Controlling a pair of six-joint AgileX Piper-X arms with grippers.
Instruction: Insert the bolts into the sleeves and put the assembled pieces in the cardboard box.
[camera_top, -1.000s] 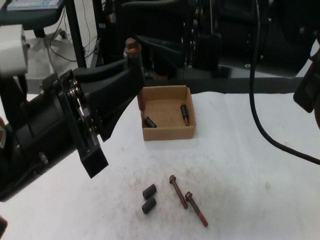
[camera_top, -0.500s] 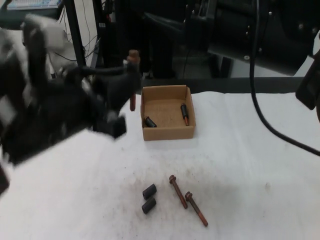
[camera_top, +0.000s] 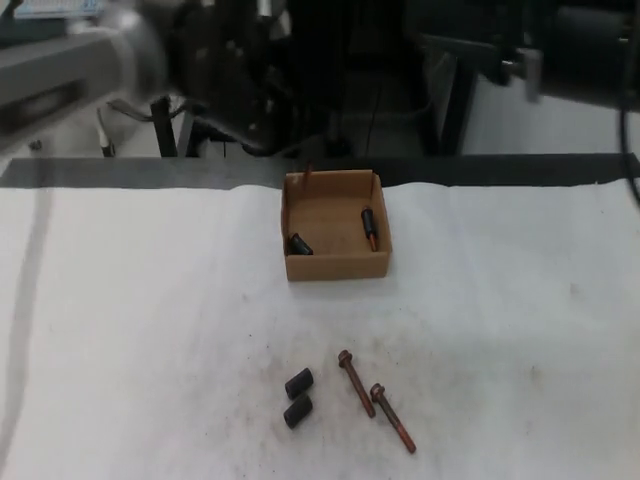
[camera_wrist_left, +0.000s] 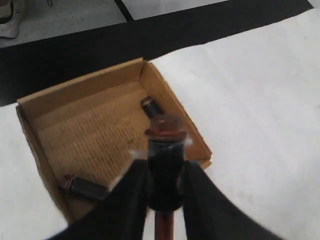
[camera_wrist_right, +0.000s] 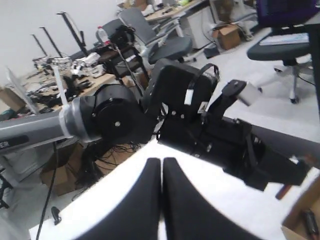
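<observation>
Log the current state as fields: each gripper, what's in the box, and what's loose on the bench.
left gripper: shut on sleeved bolt, held over the cardboard box
right gripper: shut, empty
in box: two assembled pieces, lying apart
loose on bench: two sleeves side by side, two bolts next to them
left to do: release the held piece into the box, then assemble the two loose pairs
</observation>
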